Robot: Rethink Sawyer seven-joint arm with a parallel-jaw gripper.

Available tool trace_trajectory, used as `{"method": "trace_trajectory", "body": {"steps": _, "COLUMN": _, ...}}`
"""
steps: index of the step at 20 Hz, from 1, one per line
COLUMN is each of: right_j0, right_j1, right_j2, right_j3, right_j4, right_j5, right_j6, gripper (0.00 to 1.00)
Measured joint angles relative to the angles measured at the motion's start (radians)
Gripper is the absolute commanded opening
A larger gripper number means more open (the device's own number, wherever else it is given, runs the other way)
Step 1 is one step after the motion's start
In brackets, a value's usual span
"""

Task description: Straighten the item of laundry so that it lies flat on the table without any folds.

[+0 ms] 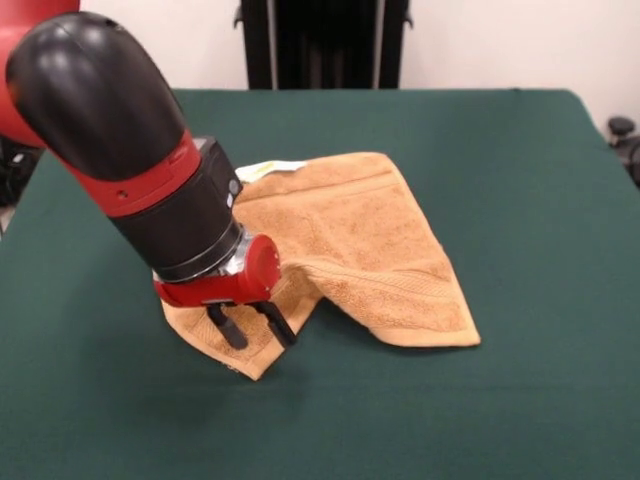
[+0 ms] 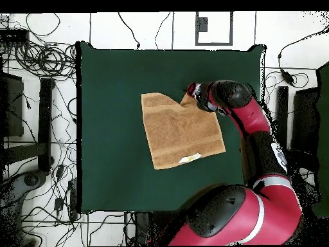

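The tan-orange towel (image 1: 370, 240) lies near the middle of the green table (image 1: 520, 170). Its near edge is drawn into a V-shaped notch with a fold running up from it. The white tag (image 1: 270, 170) shows at its far edge. My gripper (image 1: 253, 328) points down over the towel's near left corner. Its two black fingers (image 1: 228, 327) stand apart, against the cloth. In the overhead view the gripper (image 2: 191, 90) is at the towel's (image 2: 180, 128) upper right corner, and the tag (image 2: 191, 157) lies at the lower edge.
The arm (image 1: 130, 150) hides the towel's left side in the front view. Green cloth (image 2: 109, 96) runs wide on every side of the towel. Cables and stands surround the table on the floor (image 2: 38, 64).
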Motion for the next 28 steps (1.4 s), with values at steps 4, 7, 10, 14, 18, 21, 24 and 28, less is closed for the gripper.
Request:
{"method": "trace_trajectory", "body": {"steps": 4, "right_j0": 0.0, "right_j1": 0.014, "right_j2": 0.0, "right_j3": -0.03, "right_j4": -0.001, "right_j5": 0.034, "right_j6": 0.0, "gripper": 1.0}}
{"method": "trace_trajectory", "body": {"steps": 7, "right_j0": 0.0, "right_j1": 0.023, "right_j2": 0.0, "right_j3": -0.049, "right_j4": -0.001, "right_j5": 0.053, "right_j6": 0.0, "gripper": 1.0}}
{"method": "trace_trajectory", "body": {"steps": 10, "right_j0": 0.001, "right_j1": 0.024, "right_j2": 0.0, "right_j3": -0.054, "right_j4": -0.002, "right_j5": 0.054, "right_j6": 0.0, "gripper": 1.0}}
{"method": "trace_trajectory", "body": {"steps": 14, "right_j0": 0.002, "right_j1": 0.023, "right_j2": 0.0, "right_j3": -0.054, "right_j4": -0.009, "right_j5": 0.048, "right_j6": 0.0, "gripper": 1.0}}
{"method": "trace_trajectory", "body": {"steps": 18, "right_j0": 0.01, "right_j1": 0.017, "right_j2": 0.0, "right_j3": -0.054, "right_j4": -0.036, "right_j5": 0.026, "right_j6": 0.0, "gripper": 1.0}}
{"method": "trace_trajectory", "body": {"steps": 21, "right_j0": 0.016, "right_j1": 0.013, "right_j2": 0.0, "right_j3": -0.054, "right_j4": -0.05, "right_j5": 0.002, "right_j6": 0.0, "gripper": 1.0}}
{"method": "trace_trajectory", "body": {"steps": 24, "right_j0": 0.023, "right_j1": 0.007, "right_j2": 0.0, "right_j3": -0.054, "right_j4": -0.073, "right_j5": -0.036, "right_j6": 0.0, "gripper": 1.0}}
{"method": "trace_trajectory", "body": {"steps": 28, "right_j0": 0.025, "right_j1": 0.003, "right_j2": 0.001, "right_j3": -0.054, "right_j4": -0.092, "right_j5": -0.083, "right_j6": 0.0, "gripper": 1.0}}
